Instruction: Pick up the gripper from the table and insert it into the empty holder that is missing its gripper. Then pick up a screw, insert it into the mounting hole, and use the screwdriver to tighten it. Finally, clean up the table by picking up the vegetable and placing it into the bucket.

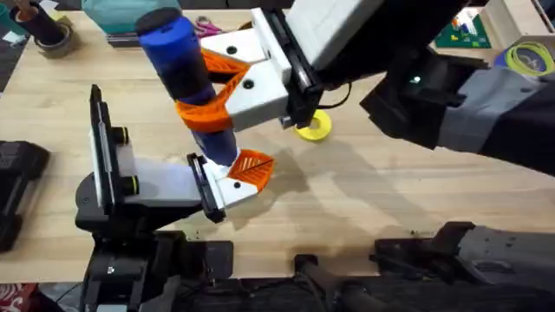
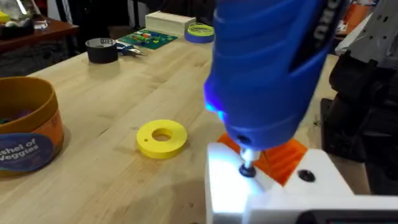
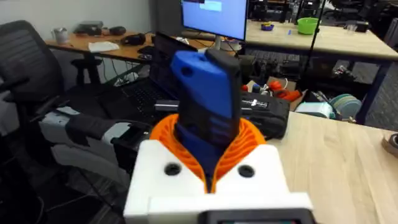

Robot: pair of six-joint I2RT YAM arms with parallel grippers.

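The right gripper [image 1: 212, 95] is reaching across the middle of the worktop [image 1: 390, 199], its orange ribbed fingers [image 1: 227, 62] clenched around the blue screwdriver [image 1: 178, 52], which is standing nearly upright with a slight tilt. In the left wrist view the screwdriver's thin metal tip [image 2: 247, 163] is pressing down onto a screw head [image 2: 248, 171] in the white holder [image 2: 249, 186], and a blue light is glowing on the tool's lower body. The orange gripper piece [image 1: 251, 166] is sitting in that holder, on the left gripper [image 1: 173, 178], which is lying low over the worktop; its fingers are clenched. A yellow ring [image 1: 314, 126] is lying on the worktop just beyond the holder. In the left wrist view the orange-brown bucket [image 2: 28, 127] with a dark blue band is standing well apart from the ring, and a black tape roll [image 2: 102, 50] is resting near the far edge.
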